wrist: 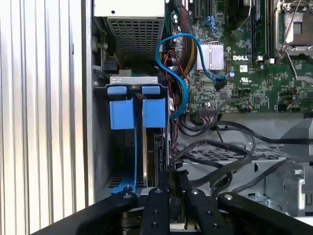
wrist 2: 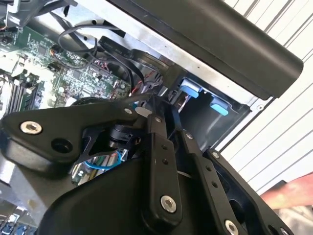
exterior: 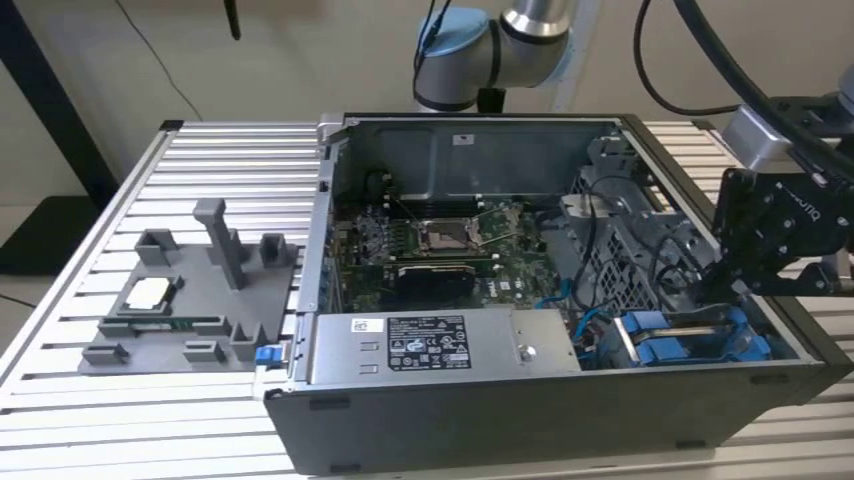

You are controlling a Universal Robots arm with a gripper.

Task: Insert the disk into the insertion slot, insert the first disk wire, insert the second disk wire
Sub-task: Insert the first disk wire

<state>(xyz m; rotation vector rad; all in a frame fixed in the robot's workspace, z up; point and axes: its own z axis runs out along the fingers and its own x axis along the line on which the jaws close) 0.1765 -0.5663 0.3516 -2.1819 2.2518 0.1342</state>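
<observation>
Silver-grey hard drive in blue carrier (wrist: 155,115): seated in grey sheet-metal bay (wrist: 101,147), computer case (exterior: 534,420) corner. My hand (wrist: 169,172): narrow, drawn together at its edge. Step, I judge: first wire; needs fine alignment.

Work surface: a table (exterior: 227,160) built from parallel ribbed aluminium slats, silver in colour, spanning the exterior view from left to right. The same slats appear in the first wrist view (wrist: 44,117), running as straight parallel ridges.

Rear boundary: a plain cream wall (exterior: 307,50) behind the far edge of the table. A thin black cable (exterior: 160,65) hangs diagonally across it.

At the exterior view's left: a black post (exterior: 54,110) leans beside the table, above a dark base (exterior: 34,235) set lower down.

Lighting: even and diffuse. The near slats at the exterior view's left reflect brightest.
</observation>
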